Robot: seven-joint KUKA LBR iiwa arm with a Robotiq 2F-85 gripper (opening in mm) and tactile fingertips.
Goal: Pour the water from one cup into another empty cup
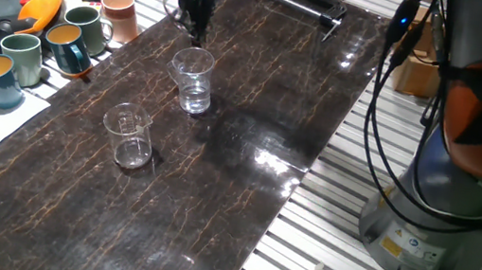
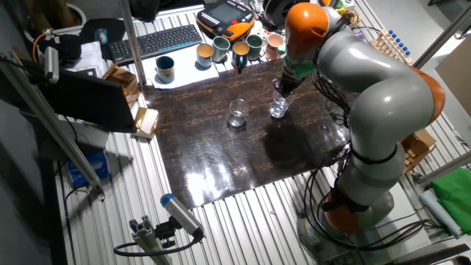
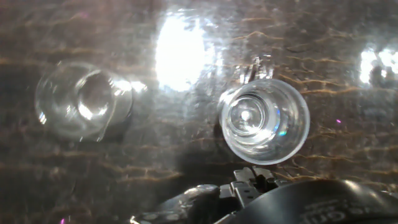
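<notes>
Nothing poured yet. Tumbler (image 1: 193, 80) upright on the table (image 1: 243, 183), water (image 1: 194, 101) inside, glass (image 1: 129, 136) empty nearby. Gripper (image 1: 197, 28) just behind the tumbler's rim, holding nothing; open or closed, impossible to tell. Grasp, lift, tilt all left.

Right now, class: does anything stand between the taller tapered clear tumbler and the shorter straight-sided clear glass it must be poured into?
Nothing visible does. The taller tapered clear tumbler and the shorter straight-sided clear glass stand apart on the dark marbled tabletop, with only bare surface between them. The coloured ceramic mugs sit off to the side.
</notes>
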